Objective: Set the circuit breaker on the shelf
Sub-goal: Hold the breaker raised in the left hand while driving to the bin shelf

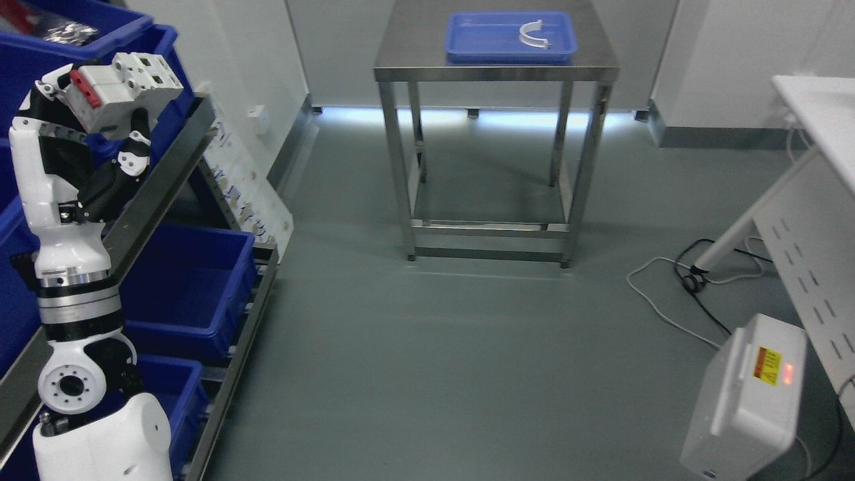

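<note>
My left hand [93,127] is raised at the upper left and is shut on a white circuit breaker [123,87] with a red switch end. It holds the breaker tilted, in front of the upper blue bins [73,40] of the slanted metal shelf [167,167]. The left arm comes up from the lower left corner. The right arm is out of view.
Lower blue bins [194,280] sit in the shelf rack. A steel table [494,67] at the back carries a blue tray [511,37] with a white curved part [534,33]. A white box [748,401] and cables [688,280] lie on the floor at right, under a white table [821,113].
</note>
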Tool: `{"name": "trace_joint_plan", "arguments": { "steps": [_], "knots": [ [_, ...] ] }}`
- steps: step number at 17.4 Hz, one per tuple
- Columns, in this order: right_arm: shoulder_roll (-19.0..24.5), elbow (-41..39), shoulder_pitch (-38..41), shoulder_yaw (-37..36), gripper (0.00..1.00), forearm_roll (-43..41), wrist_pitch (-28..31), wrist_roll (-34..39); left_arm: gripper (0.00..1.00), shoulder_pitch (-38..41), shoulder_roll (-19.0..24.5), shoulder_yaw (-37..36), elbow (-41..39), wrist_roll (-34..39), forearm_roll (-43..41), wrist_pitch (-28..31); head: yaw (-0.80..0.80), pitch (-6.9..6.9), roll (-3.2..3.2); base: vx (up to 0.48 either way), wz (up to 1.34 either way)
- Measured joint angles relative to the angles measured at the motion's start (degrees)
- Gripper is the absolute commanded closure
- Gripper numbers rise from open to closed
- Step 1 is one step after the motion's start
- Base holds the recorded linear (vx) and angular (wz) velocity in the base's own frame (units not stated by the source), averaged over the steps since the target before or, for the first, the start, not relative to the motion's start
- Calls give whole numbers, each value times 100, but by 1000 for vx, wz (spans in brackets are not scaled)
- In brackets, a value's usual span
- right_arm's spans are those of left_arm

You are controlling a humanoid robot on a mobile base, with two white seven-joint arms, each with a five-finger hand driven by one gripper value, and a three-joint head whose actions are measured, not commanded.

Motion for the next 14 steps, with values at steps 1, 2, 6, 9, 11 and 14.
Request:
{"name": "trace_joint_plan", "arguments": {
  "steps": [1, 2, 6, 9, 11, 14],
  "knots": [
    [0, 0, 0, 0, 0, 0, 0, 0, 87, 3, 0, -6, 0, 0, 0, 29, 0, 0, 0, -64, 675],
    [0, 0, -1, 0, 0, 0, 0, 0, 87, 10, 0, -9, 0, 0, 0, 82, 0, 0, 0, -36, 882],
    [0, 0, -2, 0, 0, 0, 0, 0, 86, 33, 0, -23, 0, 0, 0, 279, 0, 0, 0, -16, 1018],
    [0, 0, -4, 0, 0, 0, 0, 0, 86, 55, 0, -29, -1, 0, 0, 410, 0, 0, 0, 14, 1162],
    [0, 0, -4, 0, 0, 0, -1, 0, 86, 57, 0, -35, -1, 0, 0, 513, 0, 0, 0, -1, 1097],
    [0, 0, -1, 0, 0, 0, -1, 0, 86, 18, 0, -63, -2, -13, 1, 842, 0, 0, 0, -9, 896]
  ]
}}
